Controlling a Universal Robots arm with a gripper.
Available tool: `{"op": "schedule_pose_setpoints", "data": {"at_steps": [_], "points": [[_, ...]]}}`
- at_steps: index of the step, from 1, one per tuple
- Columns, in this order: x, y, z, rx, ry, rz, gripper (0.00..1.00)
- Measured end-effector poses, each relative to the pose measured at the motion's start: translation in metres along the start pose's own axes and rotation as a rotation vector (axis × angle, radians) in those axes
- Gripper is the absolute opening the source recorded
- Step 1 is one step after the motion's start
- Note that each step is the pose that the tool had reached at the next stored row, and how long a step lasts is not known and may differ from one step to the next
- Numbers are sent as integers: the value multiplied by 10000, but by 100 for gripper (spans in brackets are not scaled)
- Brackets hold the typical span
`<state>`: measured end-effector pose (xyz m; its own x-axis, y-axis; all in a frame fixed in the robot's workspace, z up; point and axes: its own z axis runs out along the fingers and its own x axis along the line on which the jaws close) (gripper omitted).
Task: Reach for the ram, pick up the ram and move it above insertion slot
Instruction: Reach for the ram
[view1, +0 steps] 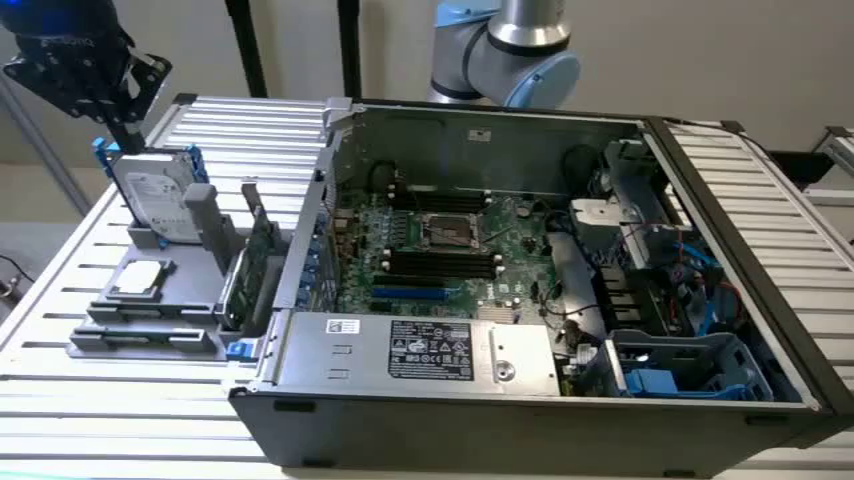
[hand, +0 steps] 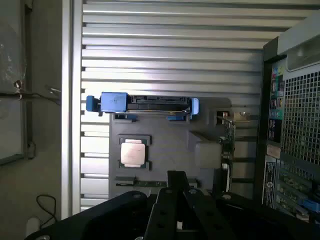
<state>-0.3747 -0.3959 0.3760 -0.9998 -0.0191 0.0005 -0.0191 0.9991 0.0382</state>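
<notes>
Slatted table (view1: 74, 270) below; pincer (view1: 131, 140) points down over hard drive (view1: 160, 205), jaws shut

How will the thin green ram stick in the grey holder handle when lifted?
The thin green ram stick looks like a narrow bare board, so probably stiff and light. It seems to sit on edge in the grey moulded holder, so a sideways push would likely bind it, not slide it.

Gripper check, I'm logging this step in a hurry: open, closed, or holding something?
Gripper: closed; it hangs above the hard drive.
</notes>
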Motion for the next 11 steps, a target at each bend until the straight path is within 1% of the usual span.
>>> {"op": "schedule_pose_setpoints", "data": {"at_steps": [11], "points": [[0,0,0,0,0,0,11]]}}
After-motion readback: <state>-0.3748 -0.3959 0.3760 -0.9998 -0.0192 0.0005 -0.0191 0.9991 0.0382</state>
